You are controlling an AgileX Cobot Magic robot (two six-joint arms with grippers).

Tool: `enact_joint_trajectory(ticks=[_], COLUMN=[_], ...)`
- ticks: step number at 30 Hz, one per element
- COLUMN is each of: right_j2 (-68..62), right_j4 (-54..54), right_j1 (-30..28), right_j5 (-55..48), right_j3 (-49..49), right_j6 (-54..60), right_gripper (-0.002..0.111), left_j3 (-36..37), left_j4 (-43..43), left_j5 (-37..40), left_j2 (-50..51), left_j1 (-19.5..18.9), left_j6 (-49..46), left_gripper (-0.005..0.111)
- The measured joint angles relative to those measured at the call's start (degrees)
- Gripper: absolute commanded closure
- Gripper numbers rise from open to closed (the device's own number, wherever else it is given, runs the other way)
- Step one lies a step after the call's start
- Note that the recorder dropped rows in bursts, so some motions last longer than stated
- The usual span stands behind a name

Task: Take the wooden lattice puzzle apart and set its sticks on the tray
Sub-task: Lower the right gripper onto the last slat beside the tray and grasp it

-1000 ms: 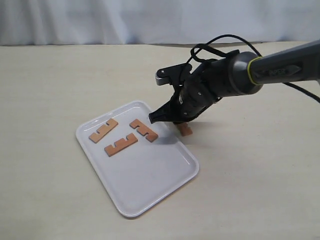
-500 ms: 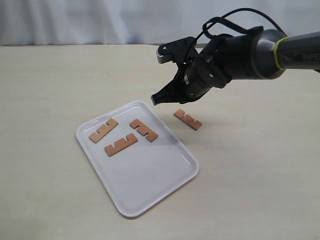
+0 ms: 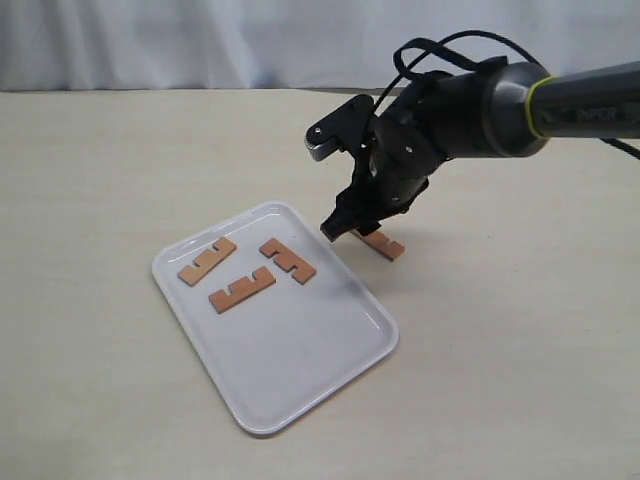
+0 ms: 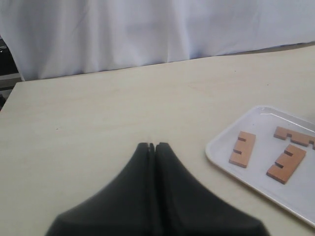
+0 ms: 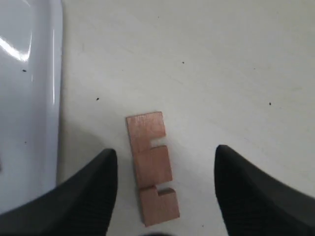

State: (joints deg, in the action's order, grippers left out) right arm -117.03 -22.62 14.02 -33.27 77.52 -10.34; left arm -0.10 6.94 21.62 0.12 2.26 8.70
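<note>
The lattice puzzle is apart. Three reddish-brown sticks (image 3: 240, 273) lie flat on the white tray (image 3: 300, 370), seen from the left wrist too as sticks (image 4: 288, 162) on the tray (image 4: 216, 150). The fourth stick (image 3: 385, 245) lies flat on the table just beyond the tray's far right edge. My right gripper (image 3: 345, 225) hangs open just above it; in the right wrist view the stick (image 5: 150, 164) lies between the spread fingers (image 5: 93, 189), nearer that one, untouched. My left gripper (image 4: 152, 146) is shut and empty, above bare table, out of the exterior view.
The beige table (image 3: 520, 350) stretches around the tray, with a white curtain (image 3: 200, 40) along its far edge. The tray's rim (image 5: 54, 88) lies close beside the loose stick in the right wrist view.
The right gripper lifted off the fourth stick, leaving it flat on the table, then turned and came back down over it with open fingers. The tray's sticks have not moved.
</note>
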Motion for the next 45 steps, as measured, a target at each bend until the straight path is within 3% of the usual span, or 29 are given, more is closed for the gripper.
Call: enact_joint_trajectory(ticks=[7,11,28,35,45], right_j2=[-4.04,-5.52,-8.35,-8.35,-8.35], right_j4=[17.24,22.62,23.56,24.68,24.78], right_j1=[-3.20,-4.52,-5.25,-5.25,-5.25], right_j5=[-4.30,-4.79,-3.81,-2.96,-2.85], right_j3=[6.45,7.36,7.54,7.60,7.60], right_j6=[19.56,24.49,25.93,25.93,25.82], right_gripper=[0.052,0.052,0.052,0.066,0.054], left_j3=[0.00,0.00,0.00,0.00,0.00], left_j4=[0.00,0.00,0.00,0.00,0.00], left_j5=[0.00,0.00,0.00,0.00,0.00], left_j2=[0.00,0.00,0.00,0.00,0.00], left_j1=[0.00,0.00,0.00,0.00,0.00], left_j6=[0.00,0.00,0.00,0.00,0.00], left_gripper=[0.107,0.107,0.107,0.107,0.107])
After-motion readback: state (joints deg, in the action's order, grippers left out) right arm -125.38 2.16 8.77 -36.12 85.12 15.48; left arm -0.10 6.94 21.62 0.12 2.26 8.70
